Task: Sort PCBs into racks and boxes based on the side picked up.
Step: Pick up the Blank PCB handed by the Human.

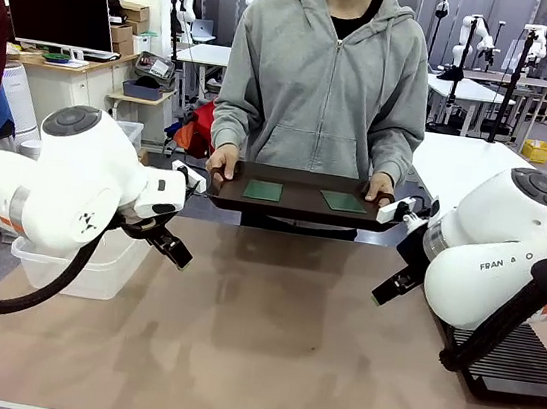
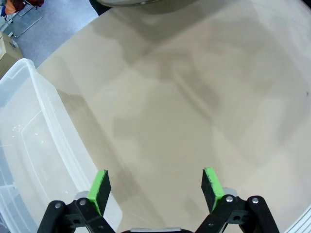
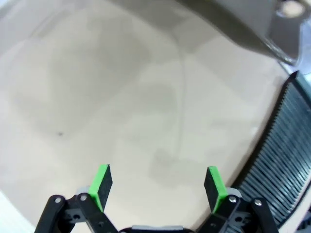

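Observation:
Two green PCBs [image 1: 263,191] [image 1: 343,202] lie flat on a dark brown tray [image 1: 298,208] that a person in a grey hoodie holds with both hands over the table's far edge. My left gripper [image 1: 175,249] hangs open above the table's left side, beside the clear box [image 1: 74,267]. In the left wrist view its green pads [image 2: 100,189] stand wide apart over bare tabletop, with the box [image 2: 26,141] at the left. My right gripper [image 1: 391,286] is open too, above the right side near the black slotted rack [image 1: 520,363]. The rack [image 3: 282,155] shows at the right of the right wrist view.
The beige table [image 1: 265,345] has free room in its middle, between the two arms. The person stands close against the far edge. Desks, a monitor and shelving sit well behind.

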Available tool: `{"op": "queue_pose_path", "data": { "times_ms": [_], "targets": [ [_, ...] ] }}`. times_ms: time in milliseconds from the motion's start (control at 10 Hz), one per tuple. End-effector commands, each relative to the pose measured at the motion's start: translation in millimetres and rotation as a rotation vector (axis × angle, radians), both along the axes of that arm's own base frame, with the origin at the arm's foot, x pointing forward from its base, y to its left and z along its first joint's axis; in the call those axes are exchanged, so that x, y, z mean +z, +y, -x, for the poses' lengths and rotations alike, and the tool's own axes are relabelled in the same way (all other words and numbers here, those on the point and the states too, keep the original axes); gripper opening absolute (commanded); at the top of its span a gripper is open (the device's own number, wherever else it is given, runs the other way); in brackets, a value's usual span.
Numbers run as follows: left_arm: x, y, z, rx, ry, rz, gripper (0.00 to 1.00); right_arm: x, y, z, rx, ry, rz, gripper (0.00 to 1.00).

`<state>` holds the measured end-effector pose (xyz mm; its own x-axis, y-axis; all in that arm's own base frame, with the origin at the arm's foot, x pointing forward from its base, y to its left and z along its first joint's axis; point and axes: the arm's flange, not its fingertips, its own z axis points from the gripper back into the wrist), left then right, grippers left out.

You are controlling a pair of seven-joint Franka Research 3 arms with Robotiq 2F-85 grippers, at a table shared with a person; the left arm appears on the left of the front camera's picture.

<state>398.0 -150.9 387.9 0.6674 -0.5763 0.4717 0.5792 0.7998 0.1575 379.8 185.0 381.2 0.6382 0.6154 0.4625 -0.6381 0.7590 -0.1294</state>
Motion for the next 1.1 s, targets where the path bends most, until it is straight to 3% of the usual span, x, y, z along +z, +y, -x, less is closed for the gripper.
{"op": "queue_pose_path", "data": {
  "times_ms": [0, 200, 500, 700, 1000],
  "targets": [
    [53.0, 13.6, 9.8, -0.082, 0.067, -0.091, 1.0, 43.9, -11.4, 22.3, 0.07, 0.106, -0.018, 1.0],
    [97.5, 32.2, 7.7, -0.17, 0.161, -0.092, 1.0, 92.8, -17.7, 27.8, 0.096, 0.145, -0.009, 1.0],
    [183.7, 71.7, -1.3, -0.317, 0.244, 0.087, 1.0, 187.0, -37.9, 40.1, 0.204, 0.193, -0.031, 1.0],
    [243.5, 96.9, -1.7, -0.311, 0.167, 0.126, 1.0, 260.0, -64.8, 47.0, 0.213, 0.152, -0.072, 1.0],
    [279.7, 126.6, 6.5, -0.261, 0.069, 0.157, 1.0, 322.3, -119.9, 55.9, 0.21, 0.061, -0.225, 1.0]
  ]
}}
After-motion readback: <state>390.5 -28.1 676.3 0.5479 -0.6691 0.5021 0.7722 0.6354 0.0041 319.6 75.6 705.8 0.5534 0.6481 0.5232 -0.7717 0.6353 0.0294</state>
